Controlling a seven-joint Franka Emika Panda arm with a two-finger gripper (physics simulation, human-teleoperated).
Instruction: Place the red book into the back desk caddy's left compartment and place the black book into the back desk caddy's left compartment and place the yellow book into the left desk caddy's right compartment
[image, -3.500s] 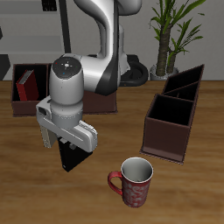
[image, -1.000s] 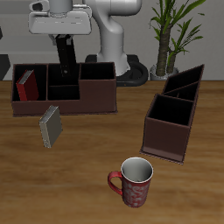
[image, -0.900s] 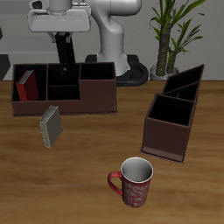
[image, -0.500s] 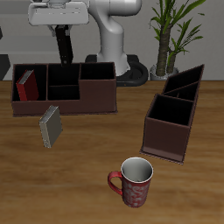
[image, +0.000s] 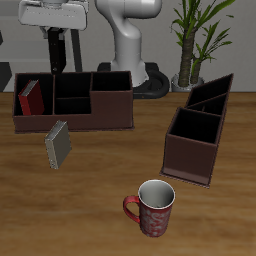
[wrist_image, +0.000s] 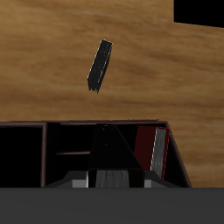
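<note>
My gripper (image: 55, 42) hangs above the back desk caddy (image: 110, 112), shut on the black book (image: 56, 58), which points straight down. The book's lower end is above the caddy's rim, near the end compartment that holds the red book (image: 30, 98). The wrist view looks down along the black book (wrist_image: 106, 147) between my fingers (wrist_image: 93, 178) into the caddy (wrist_image: 52, 126), with the red book (wrist_image: 157, 150) upright beside it. A thin book (image: 58, 145) that looks grey lies on the table before this caddy; I cannot tell whether it is the yellow book. The left desk caddy (image: 196, 150) stands apart.
A red patterned mug (image: 152, 207) stands near the table's front edge. A potted plant (image: 196, 40) rises behind the left desk caddy. The robot's white base (image: 128, 50) is just behind the back caddy.
The gripper carried the black book up from the table to above the back caddy. Over the last second it has slid sideways toward the red book's compartment.
</note>
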